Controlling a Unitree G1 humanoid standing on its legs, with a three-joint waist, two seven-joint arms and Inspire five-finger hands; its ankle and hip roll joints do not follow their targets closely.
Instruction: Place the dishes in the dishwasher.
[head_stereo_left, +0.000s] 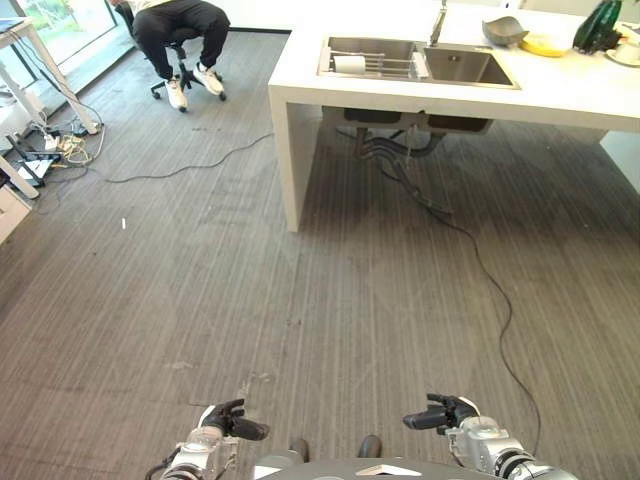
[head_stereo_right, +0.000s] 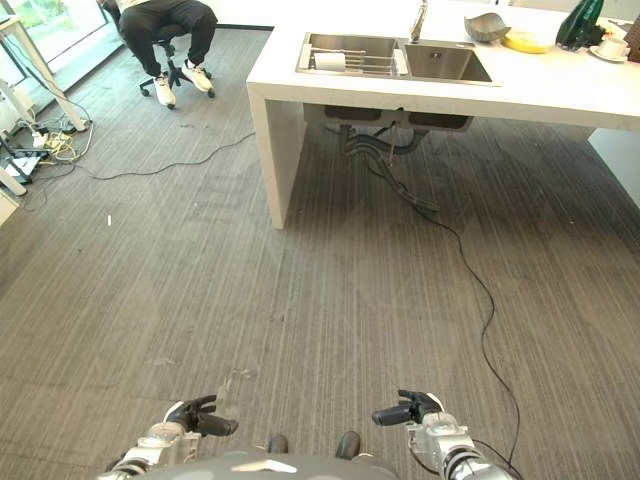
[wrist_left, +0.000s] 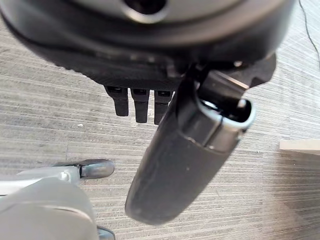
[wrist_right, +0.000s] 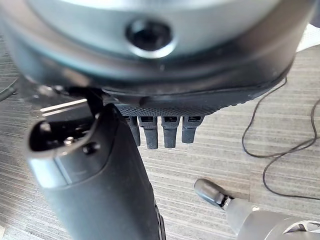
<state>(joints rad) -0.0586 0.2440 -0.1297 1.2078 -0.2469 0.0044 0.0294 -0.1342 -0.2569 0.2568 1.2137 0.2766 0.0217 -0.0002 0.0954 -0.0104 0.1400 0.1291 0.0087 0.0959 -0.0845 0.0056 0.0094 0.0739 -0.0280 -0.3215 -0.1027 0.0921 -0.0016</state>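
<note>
Dishes sit far ahead of me on the white counter (head_stereo_left: 560, 95): a grey bowl (head_stereo_left: 503, 30) next to a yellow dish (head_stereo_left: 545, 45) behind the double sink (head_stereo_left: 420, 62), and what looks like a white cup on a saucer (head_stereo_right: 612, 48) at the far right beside a dark green bottle (head_stereo_left: 597, 25). A white roll-shaped item (head_stereo_left: 349, 64) lies on the rack in the sink's left basin; I cannot tell at this range whether it counts as a dish. No dishwasher is identifiable from where I stand. My left hand (head_stereo_left: 232, 420) and right hand (head_stereo_left: 445, 412) both hang low over the grey carpet (head_stereo_left: 300, 300), well apart from the counter, holding nothing; each wrist view shows fingers hanging straight and relaxed with the thumb standing out, so both are spread and empty. Judgement on handling: the bowl and cup are likely ceramic or glazed, so stiff, moderately heavy, smooth and breakable if knocked on the counter edge. I would take the bowl by its rim, thumb inside and fingers under the outer wall, and the cup round its body rather than by the saucer. A seated person (head_stereo_left: 180, 30) on a wheeled chair is at the far left, clear of my path; a black floor cable (head_stereo_left: 480, 260) crosses the approach.
</note>
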